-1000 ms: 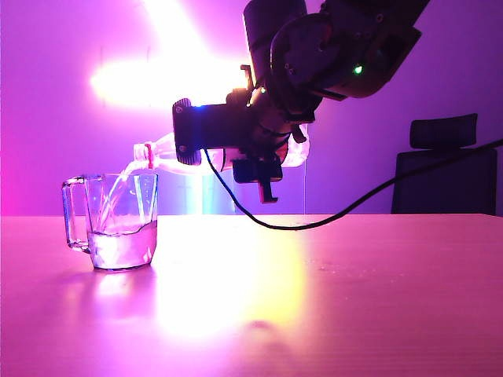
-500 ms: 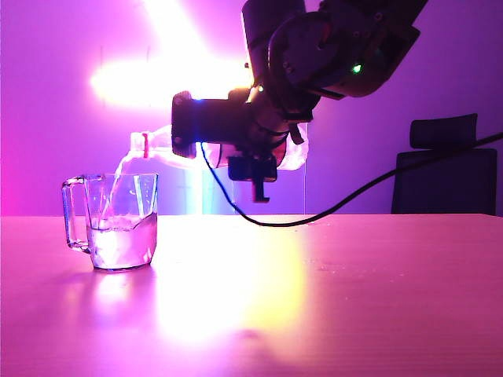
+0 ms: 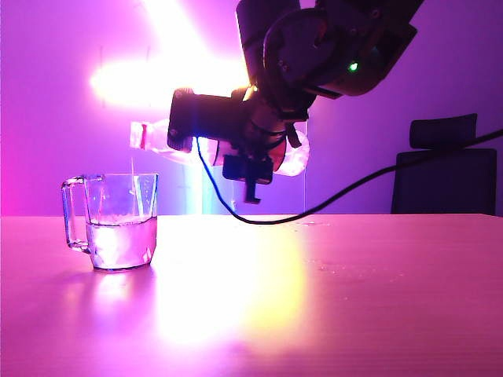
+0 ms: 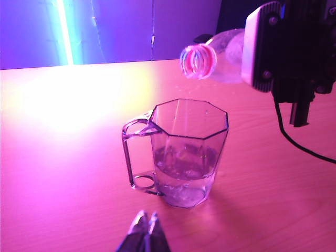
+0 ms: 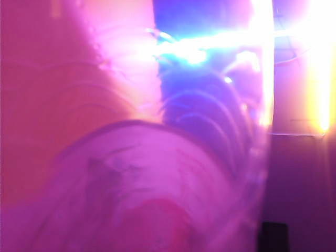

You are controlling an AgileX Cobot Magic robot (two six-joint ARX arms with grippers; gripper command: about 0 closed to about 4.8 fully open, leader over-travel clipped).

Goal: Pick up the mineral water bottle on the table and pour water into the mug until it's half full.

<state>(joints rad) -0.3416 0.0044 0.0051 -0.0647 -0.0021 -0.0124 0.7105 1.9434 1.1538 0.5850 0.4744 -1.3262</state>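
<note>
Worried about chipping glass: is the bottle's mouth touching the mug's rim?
Apart. The exterior view shows the mineral water bottle, held by the right gripper, clearly above the mug.

The mineral water bottle (image 3: 161, 138) lies about level in the air at upper centre of the exterior view, held by the right hand (image 3: 236, 133), its open mouth above the mug (image 3: 118, 221). The faceted glass mug stands upright on the bench (image 3: 330, 298) at left, water (image 3: 120, 242) filling roughly its lower half. The left hand (image 4: 145, 233) sits closed before the mug.

Bottle (image 3: 161, 140) and right end effector (image 3: 250, 157) block space above mug (image 3: 118, 220); table (image 3: 354, 298) rightward open.
</note>
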